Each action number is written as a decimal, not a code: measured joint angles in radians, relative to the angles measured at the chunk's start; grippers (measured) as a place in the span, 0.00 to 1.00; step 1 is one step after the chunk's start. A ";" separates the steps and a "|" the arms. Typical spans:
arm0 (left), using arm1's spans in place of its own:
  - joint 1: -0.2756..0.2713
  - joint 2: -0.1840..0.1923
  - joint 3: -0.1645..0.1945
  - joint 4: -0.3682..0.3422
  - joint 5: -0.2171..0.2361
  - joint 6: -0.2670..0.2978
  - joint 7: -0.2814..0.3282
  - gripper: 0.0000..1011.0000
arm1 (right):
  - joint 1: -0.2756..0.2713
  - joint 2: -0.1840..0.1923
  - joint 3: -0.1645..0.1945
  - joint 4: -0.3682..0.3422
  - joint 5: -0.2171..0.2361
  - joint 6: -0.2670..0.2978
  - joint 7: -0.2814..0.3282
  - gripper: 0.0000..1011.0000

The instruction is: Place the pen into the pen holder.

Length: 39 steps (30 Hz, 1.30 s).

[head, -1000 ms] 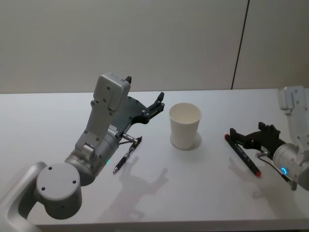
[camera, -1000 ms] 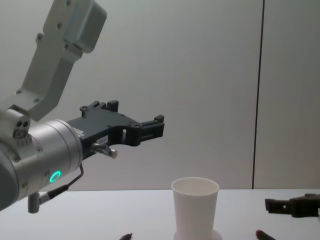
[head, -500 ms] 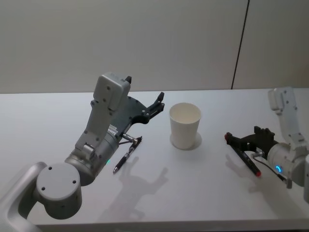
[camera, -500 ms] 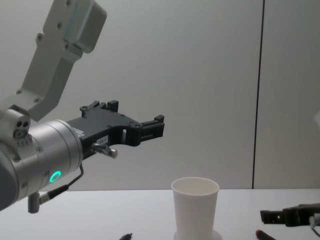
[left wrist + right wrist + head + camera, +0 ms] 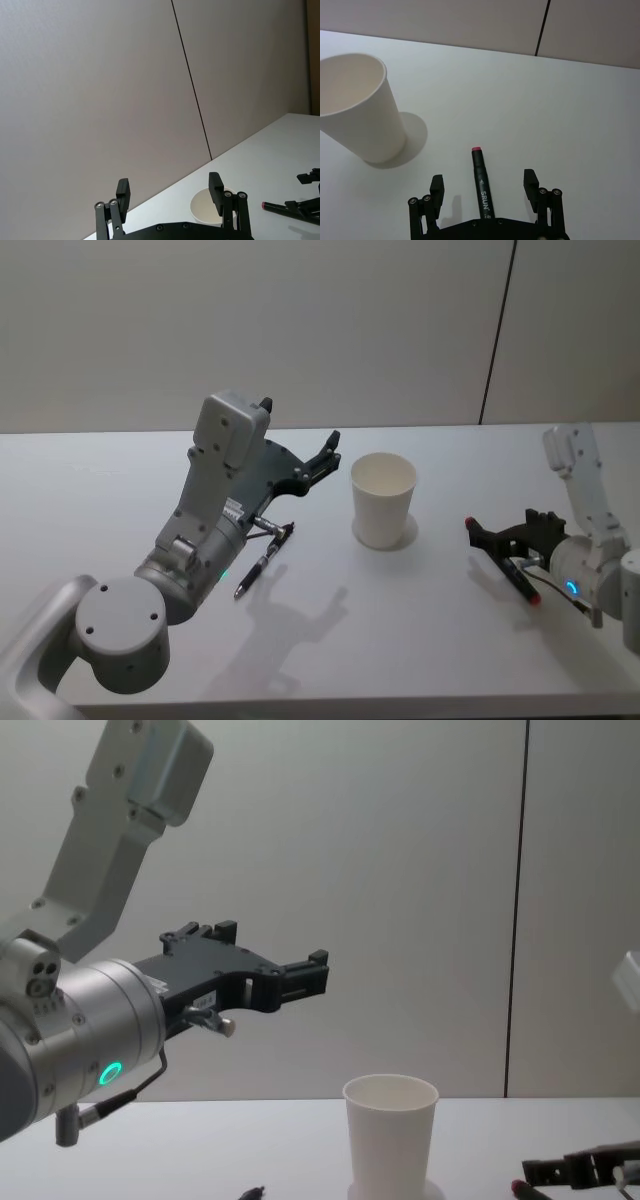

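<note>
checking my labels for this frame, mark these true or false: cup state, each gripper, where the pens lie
1. The pen holder stands upright with no pen in it. True.
2. The right gripper is shut on the marker. False: its fingers are open, one on each side of the marker, which lies on the table.
3. The left gripper is held up above the table, open and holding nothing. True.
4. Both pens lie on the robot's right of the pen holder. False: the marker is on that side, but the slim pen lies on the robot's left of it, by the left arm.
</note>
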 joint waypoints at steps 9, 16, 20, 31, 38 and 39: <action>0.000 0.000 0.000 0.000 0.000 0.000 0.000 0.99 | 0.025 -0.008 0.000 0.056 -0.006 0.005 0.015 0.99; 0.000 0.000 0.000 0.000 0.000 0.000 0.000 0.99 | 0.040 -0.014 -0.001 0.097 -0.007 0.003 0.029 0.99; 0.000 0.000 0.000 0.000 0.000 0.000 0.000 0.99 | 0.047 -0.017 -0.002 0.116 -0.007 -0.002 0.036 0.96; 0.000 0.000 0.000 0.000 0.000 0.000 0.000 0.99 | 0.066 -0.025 -0.005 0.170 -0.009 -0.013 0.049 0.70; 0.000 0.000 0.000 0.000 0.000 0.000 0.000 0.99 | 0.079 -0.030 -0.007 0.204 -0.013 -0.021 0.054 0.48; 0.000 0.000 0.000 0.000 0.000 0.000 0.000 0.99 | 0.080 -0.031 -0.007 0.207 -0.014 -0.022 0.055 0.46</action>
